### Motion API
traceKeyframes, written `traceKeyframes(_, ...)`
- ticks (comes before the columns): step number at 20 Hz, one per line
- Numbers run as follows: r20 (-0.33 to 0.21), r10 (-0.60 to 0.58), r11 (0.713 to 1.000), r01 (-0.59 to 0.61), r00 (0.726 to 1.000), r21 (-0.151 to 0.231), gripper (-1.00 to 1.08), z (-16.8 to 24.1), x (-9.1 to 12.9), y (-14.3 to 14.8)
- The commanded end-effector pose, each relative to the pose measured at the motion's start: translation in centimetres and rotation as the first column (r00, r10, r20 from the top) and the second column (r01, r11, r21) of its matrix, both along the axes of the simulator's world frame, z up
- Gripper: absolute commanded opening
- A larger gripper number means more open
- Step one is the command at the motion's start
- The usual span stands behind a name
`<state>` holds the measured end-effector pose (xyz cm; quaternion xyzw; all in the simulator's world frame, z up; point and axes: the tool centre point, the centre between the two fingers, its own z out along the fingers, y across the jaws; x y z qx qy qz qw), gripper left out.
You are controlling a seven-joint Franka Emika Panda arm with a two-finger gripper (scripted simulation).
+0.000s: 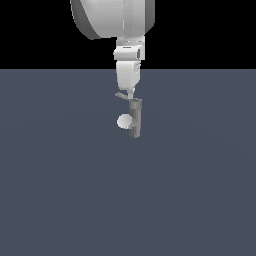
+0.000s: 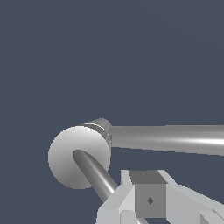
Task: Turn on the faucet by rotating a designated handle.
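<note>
The faucet point(image 1: 135, 119) is a small grey upright post on the dark floor, with a pale round part point(image 1: 123, 121) on the exterior view's left side. Its handle point(image 1: 121, 94), a thin light-grey lever, sticks out from the post's top toward the exterior view's left. My gripper point(image 1: 130, 93) hangs straight down with its tip right at the handle's inner end, touching or nearly so. It looks shut, with no gap and nothing held. In the wrist view the gripper point(image 2: 148, 194) sits over a thin grey bar point(image 2: 94, 173) crossing the pale round part point(image 2: 65, 164).
A long shiny grey bar of the faucet point(image 2: 175, 139) runs across the wrist view beside the round part. Flat dark blue-grey floor point(image 1: 60, 190) surrounds the faucet on all sides. The white arm point(image 1: 112, 17) comes down from above.
</note>
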<state>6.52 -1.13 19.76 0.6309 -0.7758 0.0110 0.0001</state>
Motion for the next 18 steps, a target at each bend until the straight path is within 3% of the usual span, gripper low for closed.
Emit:
traceKeyframes(1,-0.007,0.065,0.998,-0.064,0.998,0.015,-1.0,-1.2,0.7,5.0)
traceKeyframes(7,-0.013,0.075,0.997,-0.075,0.997,0.017,-1.0,-1.5,1.7,6.9)
traceKeyframes(8,0.002,-0.009,1.0,0.009,1.0,-0.002,-1.0,0.1,1.8,0.7)
traceKeyframes(18,-0.004,0.02,1.0,-0.02,1.0,0.005,-1.0,-0.5,4.3,2.5)
